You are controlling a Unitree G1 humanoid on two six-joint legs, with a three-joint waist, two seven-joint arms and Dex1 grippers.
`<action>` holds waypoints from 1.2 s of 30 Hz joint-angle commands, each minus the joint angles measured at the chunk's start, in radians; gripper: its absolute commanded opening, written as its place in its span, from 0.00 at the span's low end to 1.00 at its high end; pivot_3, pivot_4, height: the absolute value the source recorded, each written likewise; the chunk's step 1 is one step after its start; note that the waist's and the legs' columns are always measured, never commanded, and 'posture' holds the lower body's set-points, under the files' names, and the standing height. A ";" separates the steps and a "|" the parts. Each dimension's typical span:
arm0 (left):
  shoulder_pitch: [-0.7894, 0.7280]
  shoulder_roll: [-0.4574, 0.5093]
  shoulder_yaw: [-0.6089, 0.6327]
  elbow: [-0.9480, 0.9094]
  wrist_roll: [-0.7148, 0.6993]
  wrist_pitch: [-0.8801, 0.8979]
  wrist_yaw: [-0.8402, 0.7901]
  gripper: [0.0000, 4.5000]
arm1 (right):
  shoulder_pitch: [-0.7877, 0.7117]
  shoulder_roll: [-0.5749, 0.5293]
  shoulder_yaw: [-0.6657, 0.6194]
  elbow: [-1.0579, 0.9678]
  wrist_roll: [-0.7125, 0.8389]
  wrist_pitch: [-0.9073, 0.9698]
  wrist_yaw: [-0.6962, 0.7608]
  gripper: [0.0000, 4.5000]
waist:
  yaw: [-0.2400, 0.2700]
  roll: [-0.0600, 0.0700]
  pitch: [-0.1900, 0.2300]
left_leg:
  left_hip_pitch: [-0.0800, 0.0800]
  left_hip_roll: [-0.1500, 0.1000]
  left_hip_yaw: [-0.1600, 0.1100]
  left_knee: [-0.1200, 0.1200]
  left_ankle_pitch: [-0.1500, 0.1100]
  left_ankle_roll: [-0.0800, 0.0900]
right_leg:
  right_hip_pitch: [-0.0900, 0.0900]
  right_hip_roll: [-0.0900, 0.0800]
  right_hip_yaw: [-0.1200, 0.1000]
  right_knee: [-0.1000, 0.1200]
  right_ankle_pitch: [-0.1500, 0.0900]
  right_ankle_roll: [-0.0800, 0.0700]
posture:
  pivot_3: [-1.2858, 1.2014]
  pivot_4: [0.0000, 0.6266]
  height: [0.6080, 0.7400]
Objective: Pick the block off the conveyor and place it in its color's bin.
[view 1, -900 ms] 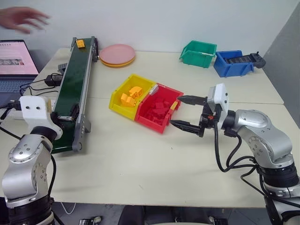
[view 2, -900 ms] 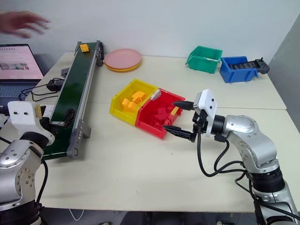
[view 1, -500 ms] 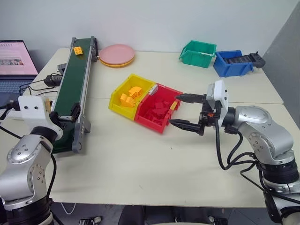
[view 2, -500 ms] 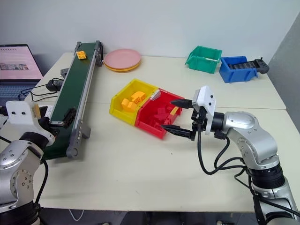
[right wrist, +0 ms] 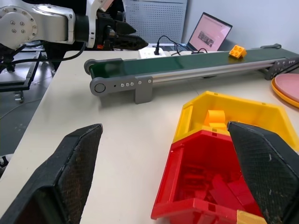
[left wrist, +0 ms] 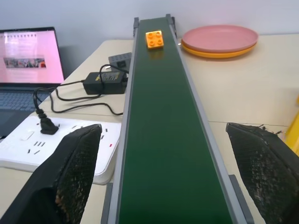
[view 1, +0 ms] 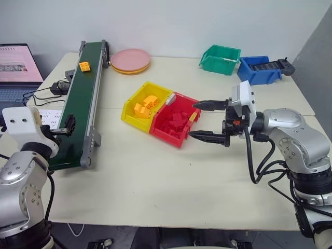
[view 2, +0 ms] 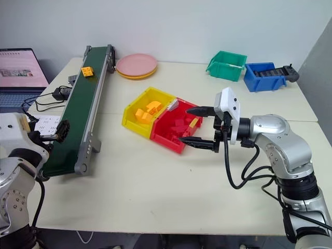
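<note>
The small yellow-orange block (view 1: 84, 66) rides on the far part of the dark green conveyor (view 1: 78, 106), and also shows as the block (left wrist: 154, 38) ahead on the belt. My left gripper (left wrist: 163, 127) is open at the conveyor's near end, a finger on each side of the belt, holding nothing. The yellow bin (view 1: 136, 98) sits mid-table with several yellow-orange pieces inside. My right gripper (view 1: 192, 120) is open and empty, pointing left at the right edge of the adjoining red bin (view 1: 176, 120).
Pink plates (view 1: 129, 60) lie beside the conveyor's far end. A green bin (view 1: 220, 58) and a blue bin (view 1: 259, 69) stand at the back right. A laptop (view 1: 18, 67), a power strip (left wrist: 28, 144) and cables lie left of the conveyor.
The block has travelled along the belt toward me. A person's hand at the far left has left the view. My left hand has shifted a little to the left.
</note>
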 commanded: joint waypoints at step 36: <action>-0.286 0.021 -0.108 0.241 0.066 0.193 0.077 1.00 | -0.027 -0.069 -0.033 -0.117 0.128 0.146 0.030 1.00 | 0.001 0.000 0.000 | 0.000 -0.001 0.000 -0.003 0.000 0.000 | 0.000 -0.002 -0.001 -0.003 0.000 0.000 | 0.52 0.24 1.00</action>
